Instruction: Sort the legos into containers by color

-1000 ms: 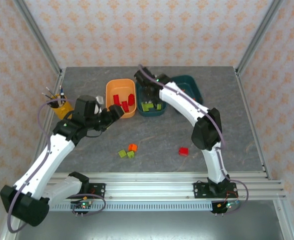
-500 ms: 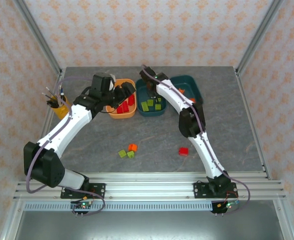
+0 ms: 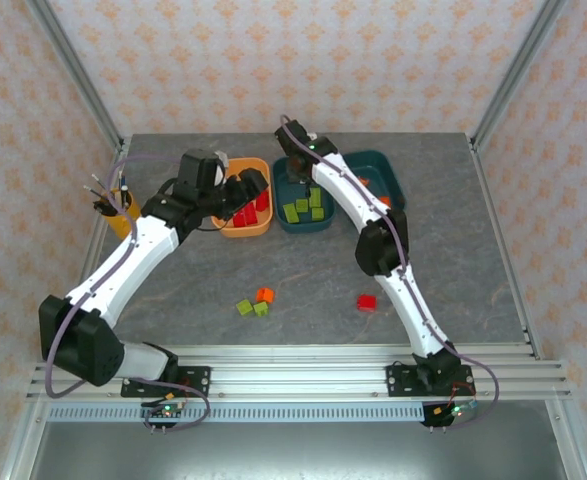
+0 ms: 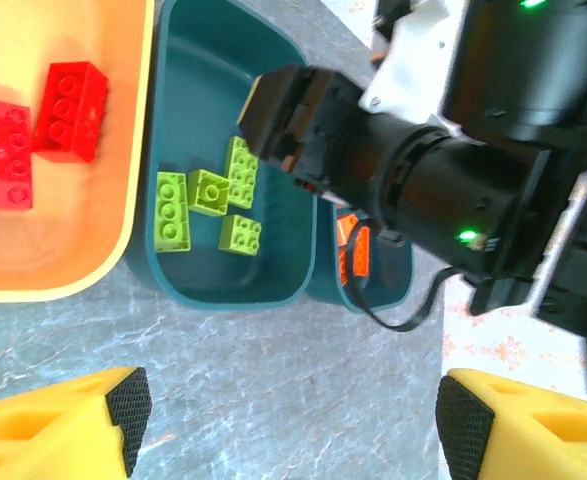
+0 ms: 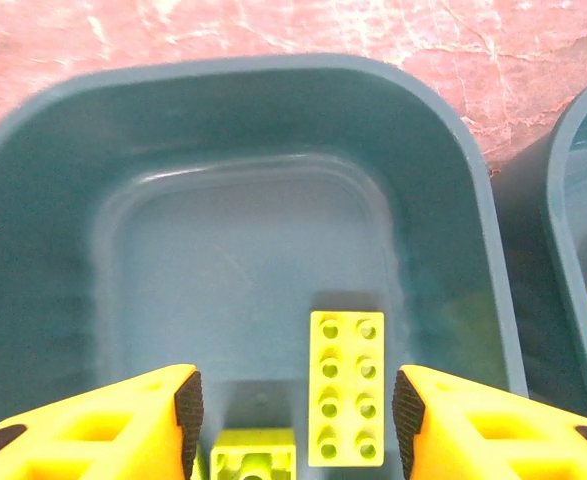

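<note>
Overhead: left gripper [image 3: 248,190] above light orange tub [image 3: 223,170] holding red bricks [image 3: 245,212]; right gripper [image 3: 295,170] above middle teal tub [image 3: 308,228]; four loose bricks [image 3: 264,294] wait on tabletop [image 3: 173,290].

Left wrist: own jaws wide, empty.

Right wrist: jaws partly apart, nothing held; lime bricks [image 5: 348,400] lie in tub below.

Risk: grippers near each other, could collide when pulling away.

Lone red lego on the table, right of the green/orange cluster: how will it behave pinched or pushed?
The red lego looks like a rigid block, so it probably won't deform in a pinch. Low and squat on the table, it should slide rather than roll or tip. Small and plastic: likely light, may skitter.
</note>
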